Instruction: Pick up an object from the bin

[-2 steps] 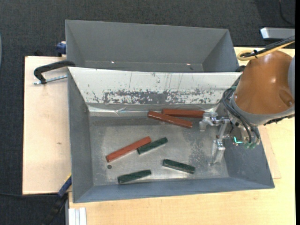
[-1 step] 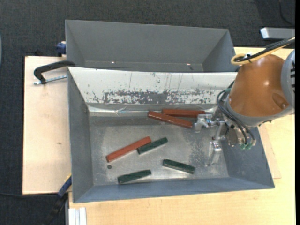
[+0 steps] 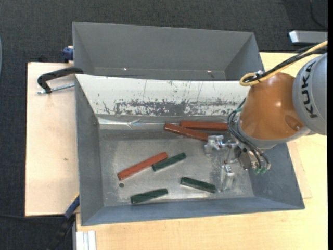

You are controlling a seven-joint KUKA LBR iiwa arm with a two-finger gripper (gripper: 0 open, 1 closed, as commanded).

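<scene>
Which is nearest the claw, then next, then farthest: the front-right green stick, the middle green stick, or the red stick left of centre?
1. The front-right green stick, on the bin floor just left of the claw.
2. The middle green stick, further left and further back.
3. The red stick, left of centre, beyond the middle green stick.

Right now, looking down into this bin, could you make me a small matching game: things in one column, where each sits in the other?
Things:
1 pair of red sticks
2 single red stick
3 gripper

Places:
A mid-floor, beside the slanted green stick
B right side, by the rightmost green stick
C against the back wall of the bin

Pairs: 1-C, 2-A, 3-B.
</scene>
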